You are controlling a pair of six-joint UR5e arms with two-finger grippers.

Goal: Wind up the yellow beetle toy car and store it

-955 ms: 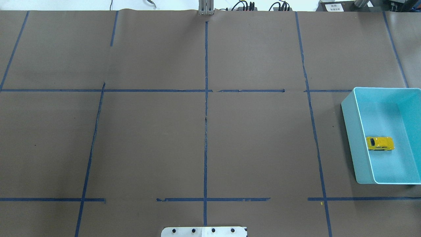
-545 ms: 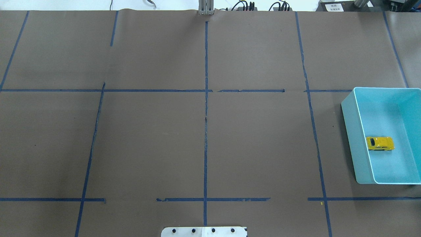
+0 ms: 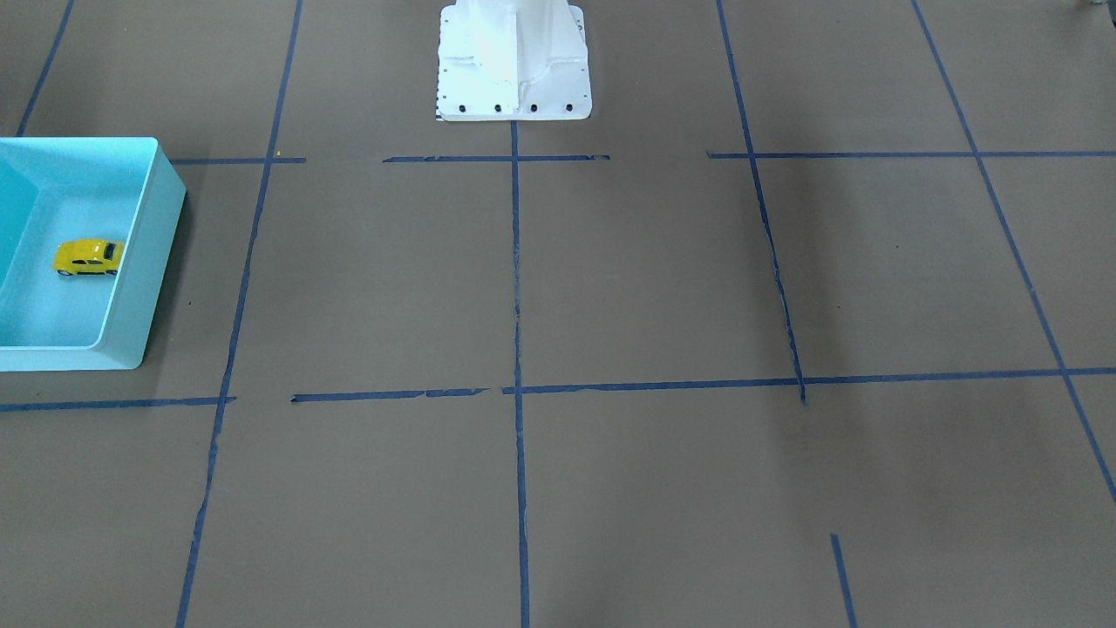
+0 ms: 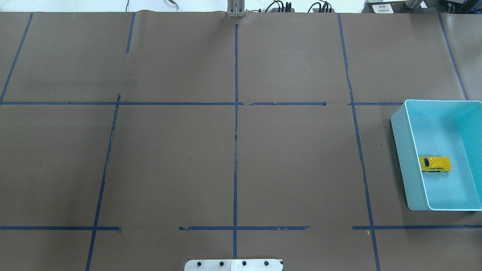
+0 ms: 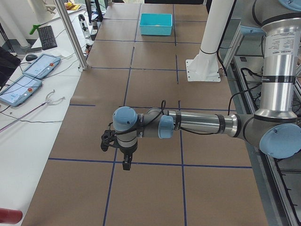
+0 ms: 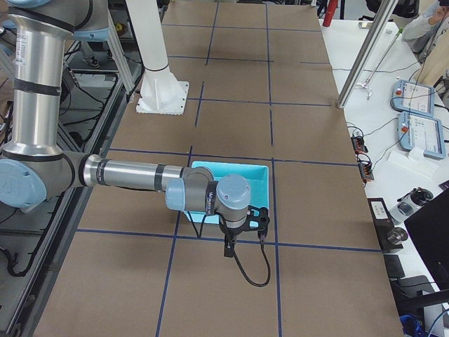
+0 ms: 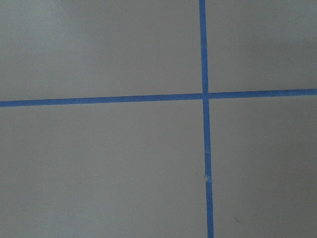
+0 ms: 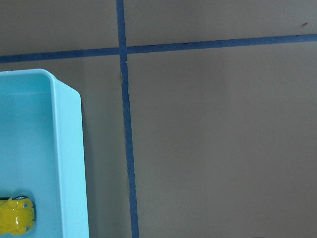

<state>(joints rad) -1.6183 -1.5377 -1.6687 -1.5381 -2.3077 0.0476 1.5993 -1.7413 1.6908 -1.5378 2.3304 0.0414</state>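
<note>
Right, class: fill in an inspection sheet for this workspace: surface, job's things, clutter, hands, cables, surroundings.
Surface: brown paper table with a blue tape grid, torn in places.
Job's things: yellow beetle toy car lies inside the turquoise bin, near one long wall.
Clutter: nothing seen.
Hands: left hand and right hand hang above the table; open or shut cannot be told.
Cables: black cable loops from the right wrist; more cables at the table's far edge.
Surroundings: white robot base; tablets on a side bench.

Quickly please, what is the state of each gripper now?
Left gripper: cannot be told from this side view.
Right gripper: cannot be told either.
</note>
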